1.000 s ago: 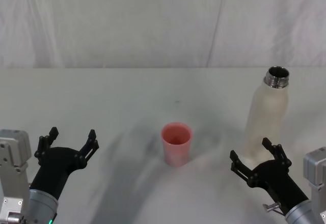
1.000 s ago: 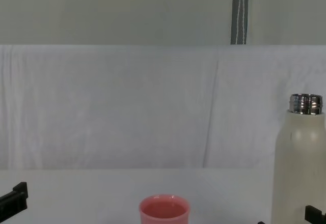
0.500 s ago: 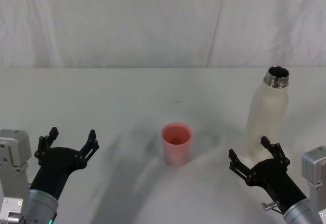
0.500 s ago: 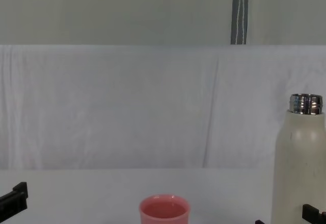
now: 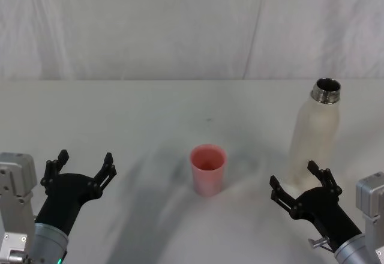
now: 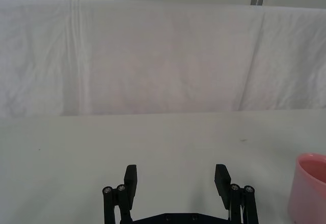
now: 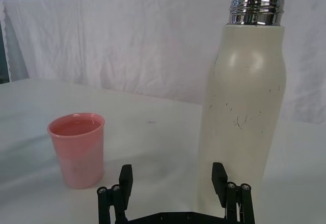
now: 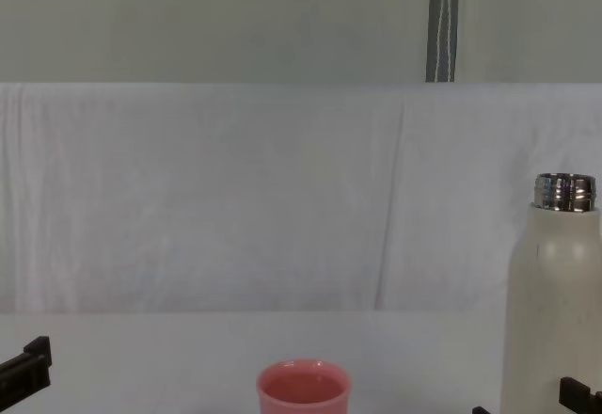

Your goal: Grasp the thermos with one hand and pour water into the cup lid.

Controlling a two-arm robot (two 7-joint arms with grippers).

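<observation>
Risk first: tall thermos [image 5: 316, 135], uncapped, upright toward the table's right edge, easily tipped by an off-centre approach. Right gripper [image 5: 303, 184] spread wide, hovering just short of the bottle's base, empty; fingers not yet around the body, lined up a little to one side in the wrist view. Could shove the bottle over if one finger lands first. Cup lid [image 5: 208, 168] upright near the table's middle, well apart from the bottle. Left gripper [image 5: 80, 166] spread too, idle near the front-left corner.
</observation>
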